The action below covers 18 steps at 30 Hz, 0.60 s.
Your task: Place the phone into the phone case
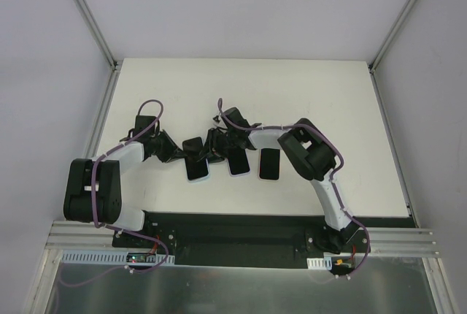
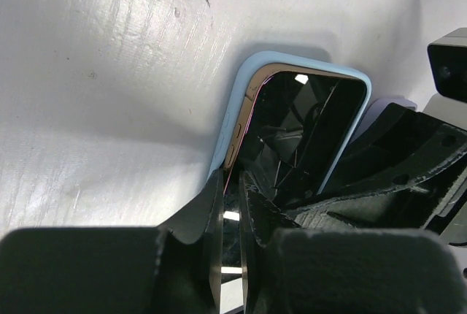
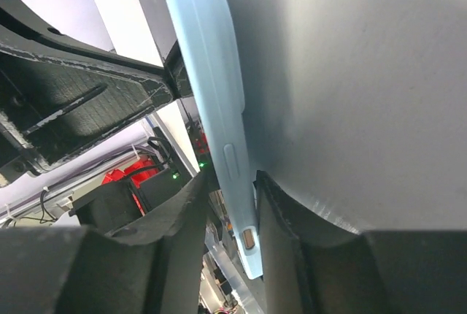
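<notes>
A black-screened phone [image 2: 306, 124] lies partly in a light blue phone case [image 2: 228, 120], with its gold left edge raised out of the case wall. In the top view the phone [image 1: 197, 170] lies left of centre on the white table. My left gripper [image 2: 232, 208] is shut on the phone's left long side; it shows in the top view [image 1: 194, 149] too. My right gripper [image 3: 230, 204] is closing on the side wall of the case [image 3: 208, 73] and sits just right of the left one [image 1: 217, 147].
Two more phones lie to the right, one in a pale case [image 1: 238, 163] and one dark [image 1: 269, 164]. The white table [image 1: 314, 95] is edged by metal frame posts. The right gripper's black body [image 2: 408, 175] crowds the phone's right side.
</notes>
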Each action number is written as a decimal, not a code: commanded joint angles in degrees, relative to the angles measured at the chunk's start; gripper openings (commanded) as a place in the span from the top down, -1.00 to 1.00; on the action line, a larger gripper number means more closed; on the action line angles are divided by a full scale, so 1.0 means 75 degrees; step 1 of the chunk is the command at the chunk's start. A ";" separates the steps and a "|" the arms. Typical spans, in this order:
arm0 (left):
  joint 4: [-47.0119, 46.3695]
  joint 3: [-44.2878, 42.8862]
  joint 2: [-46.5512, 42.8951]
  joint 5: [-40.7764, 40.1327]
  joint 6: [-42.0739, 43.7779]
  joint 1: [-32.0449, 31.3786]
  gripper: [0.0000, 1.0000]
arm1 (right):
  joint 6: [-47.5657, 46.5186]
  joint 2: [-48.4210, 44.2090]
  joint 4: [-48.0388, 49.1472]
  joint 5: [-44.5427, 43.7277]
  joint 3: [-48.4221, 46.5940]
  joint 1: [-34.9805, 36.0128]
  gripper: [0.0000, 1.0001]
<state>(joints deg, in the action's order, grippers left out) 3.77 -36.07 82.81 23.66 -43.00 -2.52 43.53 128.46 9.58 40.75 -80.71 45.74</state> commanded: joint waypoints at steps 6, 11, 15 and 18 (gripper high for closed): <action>0.0388 0.0334 0.0128 0.0817 -0.0254 -0.0343 0.88 | -0.0049 -0.0452 0.1898 0.0929 0.0050 0.0148 0.74; 0.0411 0.0228 -0.0713 0.0877 -0.0102 -0.0320 0.62 | -0.0331 -0.0826 0.2108 0.1327 0.0342 0.0043 0.95; 0.0575 0.0006 -0.1547 0.0935 0.0154 -0.0074 0.19 | -0.0413 -0.1179 0.2307 0.1620 0.0717 -0.0133 0.97; 0.0610 -0.0252 -0.2238 0.1392 0.0797 0.0044 -0.10 | -0.0471 -0.1600 0.2577 0.1995 0.1103 -0.0320 0.97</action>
<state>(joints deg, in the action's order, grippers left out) 6.94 -35.03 72.79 27.90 -42.13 -2.87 41.04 125.14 19.79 48.86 -74.24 44.93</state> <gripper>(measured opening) 0.463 0.180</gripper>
